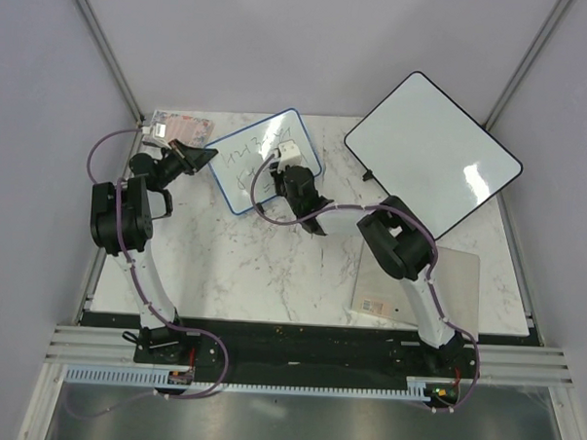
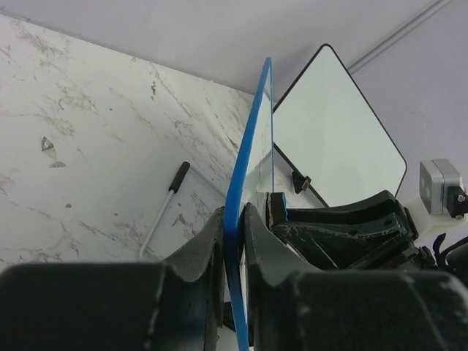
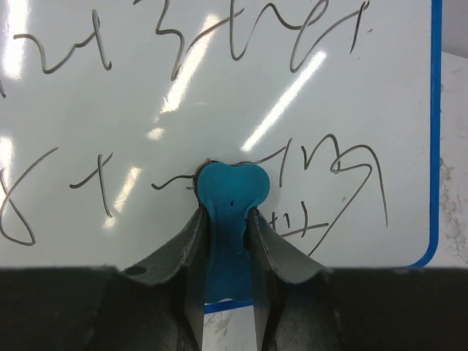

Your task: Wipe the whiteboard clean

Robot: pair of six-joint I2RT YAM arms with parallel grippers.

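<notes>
The small blue-framed whiteboard [image 1: 262, 158] stands tilted at the back middle of the table, with black scribbles across its face [image 3: 219, 95]. My left gripper [image 1: 201, 156] is shut on its left blue edge [image 2: 248, 168], seen edge-on in the left wrist view. My right gripper [image 1: 297, 181] is shut on a blue eraser [image 3: 232, 191] and presses it against the board's face among the scribbles. My left gripper shows in its wrist view [image 2: 234, 219], my right gripper in its own [image 3: 227, 216].
A larger black-framed blank whiteboard [image 1: 432, 163] leans at the back right. A beige sheet with a barcode label [image 1: 417, 284] lies at the front right. A wire stand leg with a black foot rests on the marble table [image 1: 252, 267] behind the board. A small packet [image 1: 185, 128] sits at the back left.
</notes>
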